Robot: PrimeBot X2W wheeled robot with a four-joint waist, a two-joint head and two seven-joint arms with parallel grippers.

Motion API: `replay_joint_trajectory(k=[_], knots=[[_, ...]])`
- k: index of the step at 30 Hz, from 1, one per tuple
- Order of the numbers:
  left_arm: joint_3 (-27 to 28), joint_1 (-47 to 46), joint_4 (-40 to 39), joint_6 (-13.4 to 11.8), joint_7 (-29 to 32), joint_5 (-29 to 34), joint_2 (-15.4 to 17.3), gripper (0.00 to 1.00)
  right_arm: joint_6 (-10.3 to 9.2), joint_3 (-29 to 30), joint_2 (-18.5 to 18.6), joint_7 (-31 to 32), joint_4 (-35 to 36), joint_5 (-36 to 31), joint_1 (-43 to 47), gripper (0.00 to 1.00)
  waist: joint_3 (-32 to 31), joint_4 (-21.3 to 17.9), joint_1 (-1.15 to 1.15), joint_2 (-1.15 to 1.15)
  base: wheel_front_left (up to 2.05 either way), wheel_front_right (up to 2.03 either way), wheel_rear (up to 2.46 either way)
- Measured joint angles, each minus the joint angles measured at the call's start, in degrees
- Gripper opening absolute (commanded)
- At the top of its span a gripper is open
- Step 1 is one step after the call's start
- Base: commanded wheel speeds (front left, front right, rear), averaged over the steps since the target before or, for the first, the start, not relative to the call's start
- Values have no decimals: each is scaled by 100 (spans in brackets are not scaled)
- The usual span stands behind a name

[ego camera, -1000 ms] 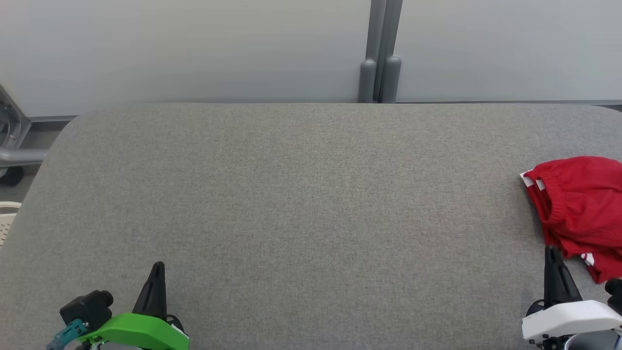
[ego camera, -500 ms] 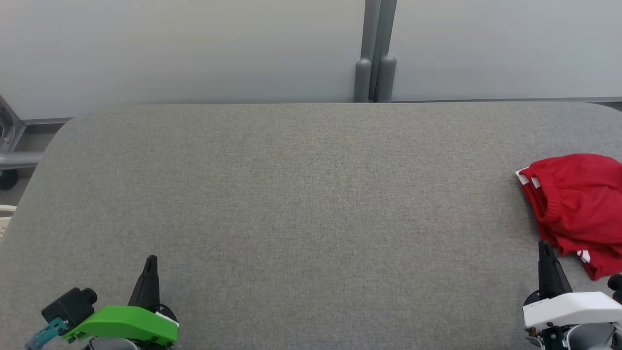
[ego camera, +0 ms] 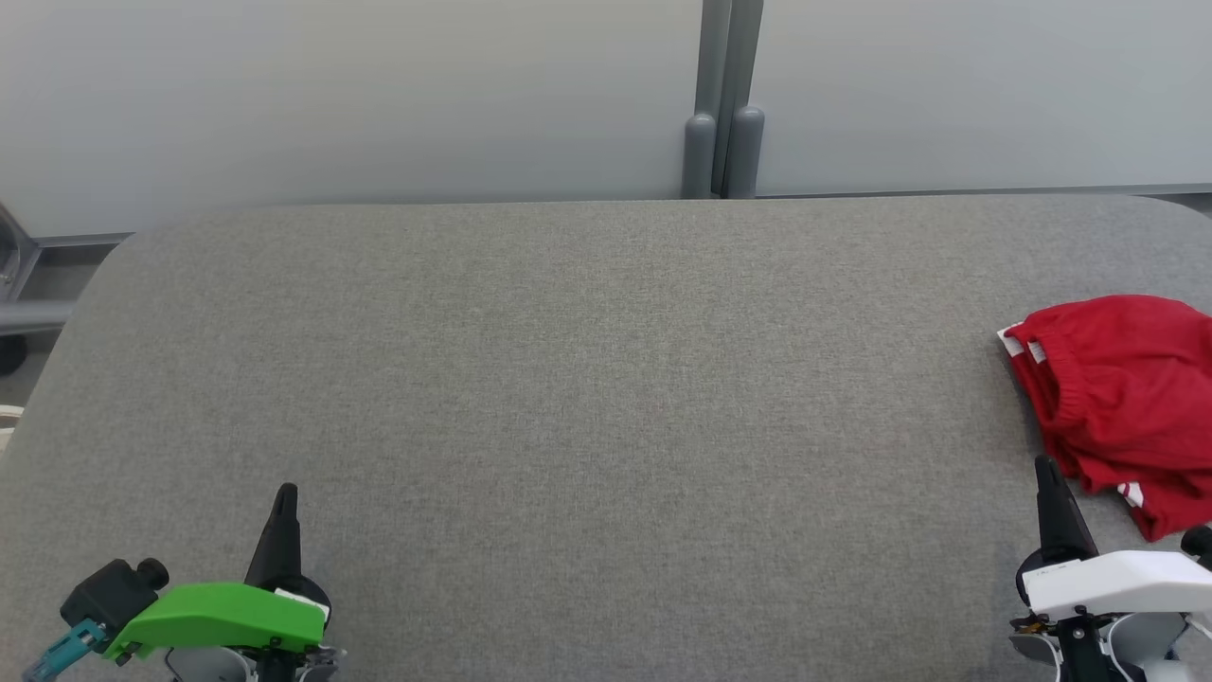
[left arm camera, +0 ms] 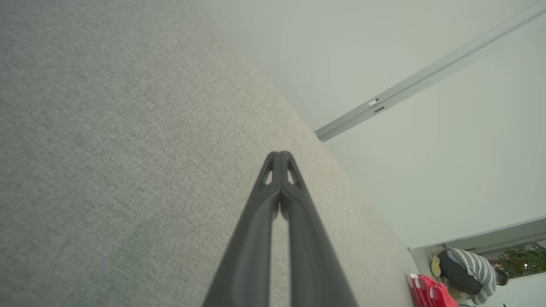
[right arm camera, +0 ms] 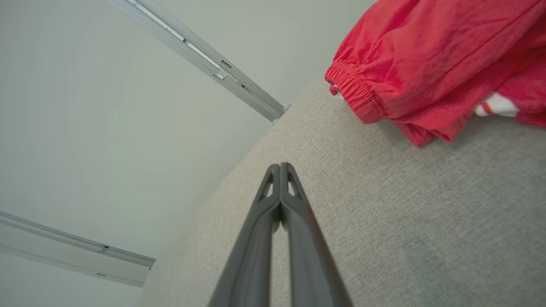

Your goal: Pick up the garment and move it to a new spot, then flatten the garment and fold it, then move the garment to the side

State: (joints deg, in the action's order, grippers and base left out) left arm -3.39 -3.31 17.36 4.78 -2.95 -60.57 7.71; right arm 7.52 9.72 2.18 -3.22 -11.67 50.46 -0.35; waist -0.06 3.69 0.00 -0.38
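The work surface (ego camera: 606, 398) is a wide table covered in grey woven fabric, with rounded far corners. Behind it stand pale wall panels (ego camera: 360, 95) joined by a grey post (ego camera: 717, 95). A grey metal frame (ego camera: 28, 284) shows at the far left, cut off by the picture edge.

The garment (ego camera: 1127, 398) is red with white stripes and an elastic hem. It lies bunched at the right end of the surface.

The left gripper (ego camera: 284, 497) is over bare fabric at the near left, well apart from the garment, fingers pressed together on nothing. The right gripper (ego camera: 1044, 469) is near the garment's left edge but not touching it, fingers likewise pressed together and empty.

The garment's right part is cut off in the head view, and its folds hide its full shape. In the left wrist view a bent-over person (left arm camera: 469, 270) in a striped top and a green plant (left arm camera: 522, 260) appear small in the corner, with little detail.
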Motion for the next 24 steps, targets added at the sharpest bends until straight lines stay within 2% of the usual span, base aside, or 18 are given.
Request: replay_joint_trajectory(k=[24], knots=[[378, -121, -84, 97, 372, -1166, -179, 0, -4, -123, 20, 360, -100, 1572, -229, 0, 7, -113, 0, 0, 0, 0, 0]])
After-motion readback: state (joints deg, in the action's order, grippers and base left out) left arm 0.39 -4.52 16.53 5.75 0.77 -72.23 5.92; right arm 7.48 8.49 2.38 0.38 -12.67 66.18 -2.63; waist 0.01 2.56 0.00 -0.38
